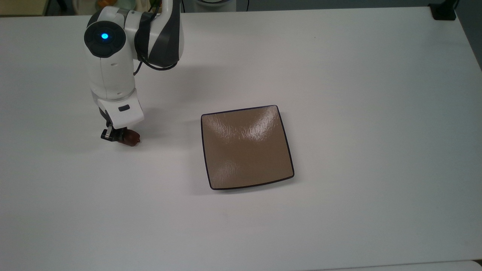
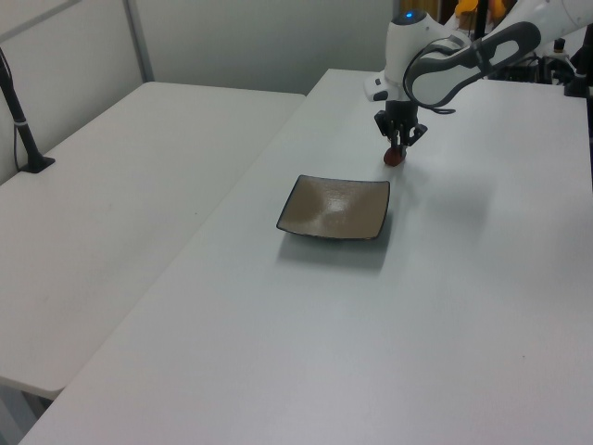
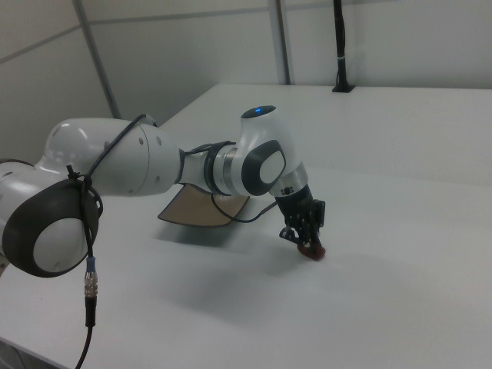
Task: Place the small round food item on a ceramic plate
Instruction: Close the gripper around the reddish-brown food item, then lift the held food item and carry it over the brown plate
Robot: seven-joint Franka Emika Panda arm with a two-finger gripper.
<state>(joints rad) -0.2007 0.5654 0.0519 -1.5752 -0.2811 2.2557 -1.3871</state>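
While the ceramic plate (image 1: 246, 146) sits apart, fingers (image 1: 106, 135) straddle the food item (image 1: 130, 137)

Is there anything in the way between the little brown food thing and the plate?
No. Bare white table lies between the small round food item, at the pincer, and the ceramic plate.

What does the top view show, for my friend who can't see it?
A white robot arm reaches down to a small dark red date on a white table, its gripper right at the date. A square brown plate sits empty further to the top view's right, apart from the date.
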